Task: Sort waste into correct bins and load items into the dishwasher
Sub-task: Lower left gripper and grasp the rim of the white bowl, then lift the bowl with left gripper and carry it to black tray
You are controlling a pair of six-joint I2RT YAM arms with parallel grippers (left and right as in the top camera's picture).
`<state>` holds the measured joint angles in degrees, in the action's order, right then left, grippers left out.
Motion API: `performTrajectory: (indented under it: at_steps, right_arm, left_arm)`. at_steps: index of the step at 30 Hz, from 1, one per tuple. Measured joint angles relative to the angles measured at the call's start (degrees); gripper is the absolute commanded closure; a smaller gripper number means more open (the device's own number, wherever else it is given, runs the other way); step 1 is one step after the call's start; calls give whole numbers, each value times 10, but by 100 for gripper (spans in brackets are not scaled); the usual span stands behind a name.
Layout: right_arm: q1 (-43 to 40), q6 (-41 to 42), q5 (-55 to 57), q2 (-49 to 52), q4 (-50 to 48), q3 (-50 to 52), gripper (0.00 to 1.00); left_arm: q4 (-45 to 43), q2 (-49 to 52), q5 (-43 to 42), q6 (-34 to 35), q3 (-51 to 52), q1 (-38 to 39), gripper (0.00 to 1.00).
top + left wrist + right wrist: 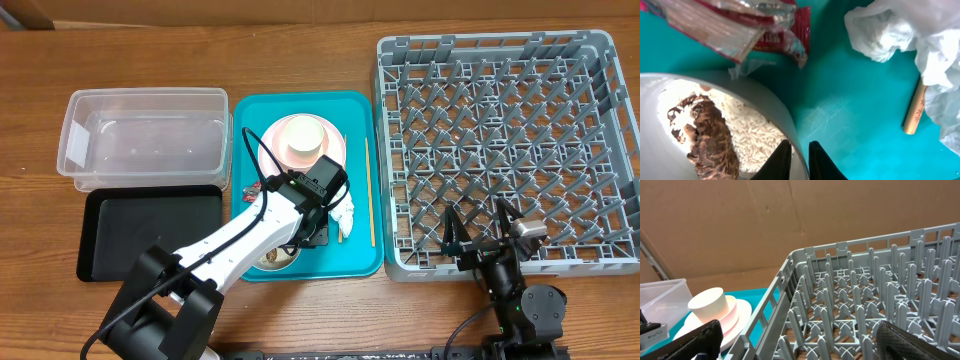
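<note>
The small grey-white bowl (pixel 770 105) holds white rice (pixel 747 135) and brown scraps (pixel 710 140) on the teal tray. My left gripper (pixel 800 156) is slightly open over its rim, one finger inside and one outside; from overhead the left gripper (pixel 300 238) sits by the bowl (pixel 272 258). The red wrapper (pixel 780 35) and white napkin (pixel 910 30) lie beside it. The white cup (pixel 300 140) stands in the pinkish bowl on the pink plate (pixel 335 150). The chopsticks (pixel 368 190) lie on the tray's right. My right gripper (pixel 478 235) is open and empty over the rack's front edge.
The clear tub (pixel 145 130) stands at the back left with the black tray (pixel 150 235) in front of it. The teal tray (pixel 355 265) is in the middle. The grey dish rack (pixel 505 150) fills the right side and shows no dishes in it.
</note>
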<state>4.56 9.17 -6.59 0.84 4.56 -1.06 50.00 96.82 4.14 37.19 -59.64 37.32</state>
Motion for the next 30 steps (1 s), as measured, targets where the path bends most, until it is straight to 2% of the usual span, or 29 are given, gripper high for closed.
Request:
performTrajectory:
  at_steps: [7, 16, 23, 30]
  right_arm:
    - [0, 0, 0, 0, 0, 0, 0]
    - [0, 0, 0, 0, 0, 0, 0]
    - [0, 0, 0, 0, 0, 0, 0]
    - [0, 0, 0, 0, 0, 0, 0]
  left_arm:
    - [6, 0, 1, 2, 0, 0, 96]
    - [39, 0, 9, 2, -7, 0, 96]
    - [115, 0, 6, 0, -47, 0, 96]
    - [205, 0, 4, -21, -136, 0, 96]
